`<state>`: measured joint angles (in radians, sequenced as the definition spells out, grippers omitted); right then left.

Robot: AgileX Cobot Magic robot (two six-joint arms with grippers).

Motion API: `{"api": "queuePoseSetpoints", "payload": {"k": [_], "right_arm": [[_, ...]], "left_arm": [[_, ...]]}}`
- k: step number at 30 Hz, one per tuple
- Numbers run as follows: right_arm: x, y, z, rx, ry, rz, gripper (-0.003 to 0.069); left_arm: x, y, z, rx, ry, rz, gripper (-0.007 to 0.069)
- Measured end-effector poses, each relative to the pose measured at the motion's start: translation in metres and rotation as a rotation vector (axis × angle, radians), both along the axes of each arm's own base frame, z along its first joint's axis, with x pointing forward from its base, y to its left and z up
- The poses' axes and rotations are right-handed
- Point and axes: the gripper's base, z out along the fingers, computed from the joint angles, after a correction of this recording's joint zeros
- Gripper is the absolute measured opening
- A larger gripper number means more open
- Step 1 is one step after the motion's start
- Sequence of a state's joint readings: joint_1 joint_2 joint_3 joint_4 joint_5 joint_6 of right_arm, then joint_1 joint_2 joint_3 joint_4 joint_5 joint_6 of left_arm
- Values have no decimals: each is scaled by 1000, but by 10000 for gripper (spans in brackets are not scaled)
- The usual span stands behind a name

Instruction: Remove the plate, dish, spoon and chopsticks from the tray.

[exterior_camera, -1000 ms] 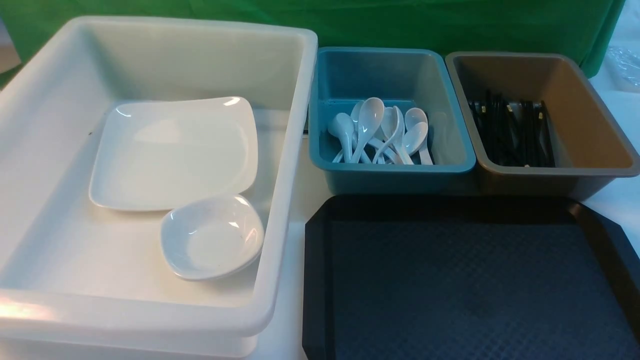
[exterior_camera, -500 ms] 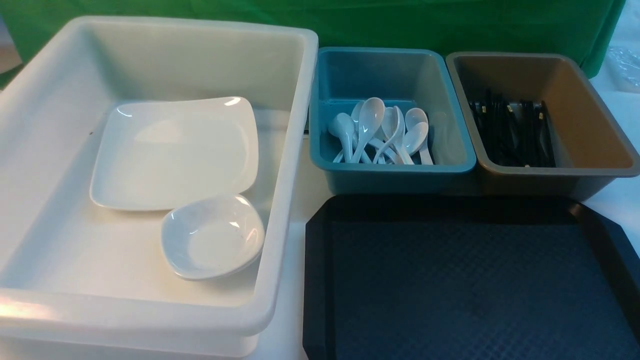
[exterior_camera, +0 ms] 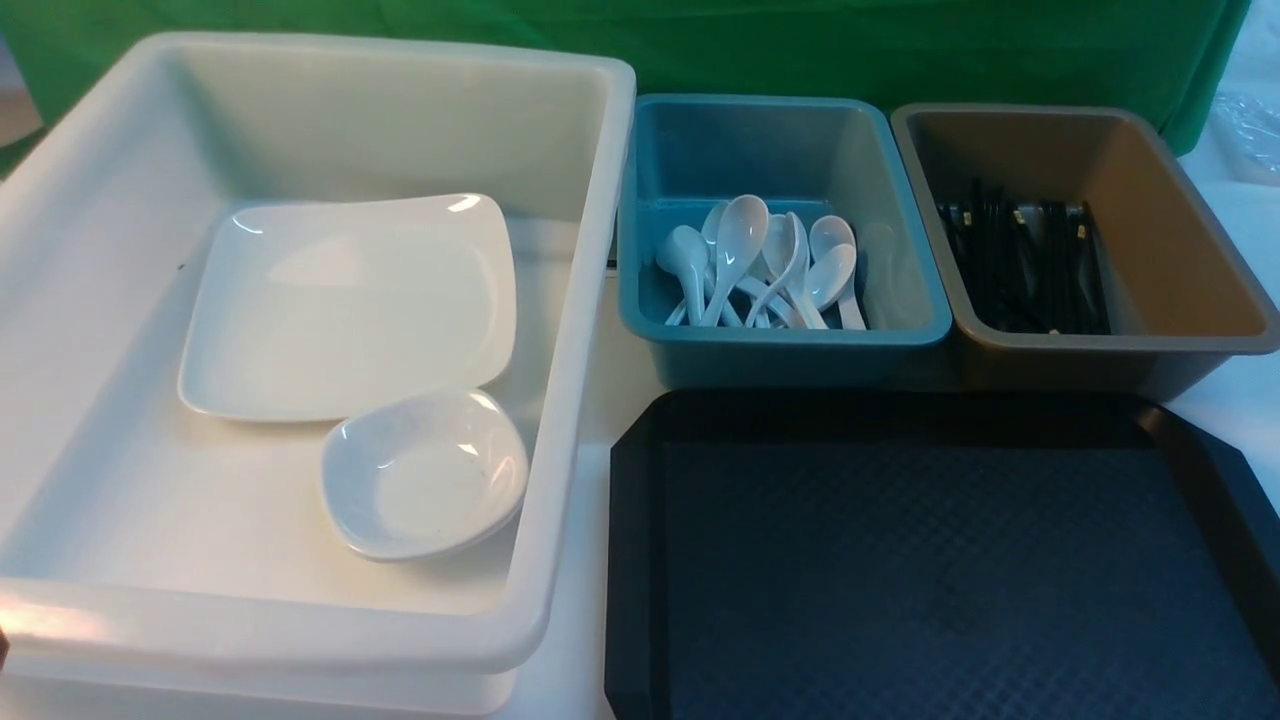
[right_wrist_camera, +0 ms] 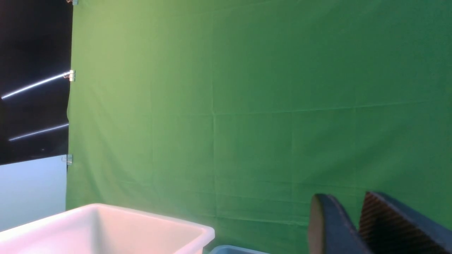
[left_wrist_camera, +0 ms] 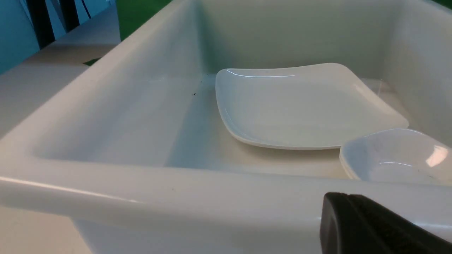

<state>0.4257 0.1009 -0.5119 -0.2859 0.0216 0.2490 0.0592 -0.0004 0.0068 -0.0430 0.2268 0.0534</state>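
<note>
The black tray (exterior_camera: 1215, 480) lies at the front right and its waffle floor is bare. The large white plate (exterior_camera: 345, 305) lies flat in the deep white tub (exterior_camera: 590, 330), with a small white dish (exterior_camera: 425, 472) in front of it. Both also show in the left wrist view, the plate (left_wrist_camera: 300, 106) and the dish (left_wrist_camera: 395, 158). Several white spoons (exterior_camera: 760, 260) lie in the blue bin (exterior_camera: 930, 310). Black chopsticks (exterior_camera: 1025, 265) lie in the brown bin (exterior_camera: 1200, 250). My left gripper (left_wrist_camera: 344, 196) is shut and empty, just outside the tub's near wall. My right gripper (right_wrist_camera: 344, 203) is raised, slightly open and empty.
The white tub fills the left half of the table. The blue and brown bins stand side by side behind the tray. A green cloth (exterior_camera: 800, 40) hangs behind everything. Neither gripper shows in the front view.
A dark sliver has come into the front view's lower left edge beside the tub. Nothing else has moved.
</note>
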Motion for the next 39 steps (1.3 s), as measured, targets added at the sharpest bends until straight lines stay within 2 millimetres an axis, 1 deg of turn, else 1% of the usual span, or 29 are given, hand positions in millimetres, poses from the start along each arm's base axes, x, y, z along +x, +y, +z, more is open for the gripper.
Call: {"api": "queuePoseSetpoints", "payload": {"k": [13,23,29,36,39], "right_arm": [[0,0,0,0,0,0,216],[0,0,0,-1,-1,0,218],[0,0,0,-1,1,-1,232],[4,-1,-9,-7,99,-17,235],[6,0,-14,-12,114,-13,235]], "left_arm": [[0,0,0,19,0,-2,4],[0,0,0,19,3,-3,4],[0,0,0,19,3,-3,4],[0,0,0,19,3,-3,4],[0,0,0,19,4,-3,4]]}}
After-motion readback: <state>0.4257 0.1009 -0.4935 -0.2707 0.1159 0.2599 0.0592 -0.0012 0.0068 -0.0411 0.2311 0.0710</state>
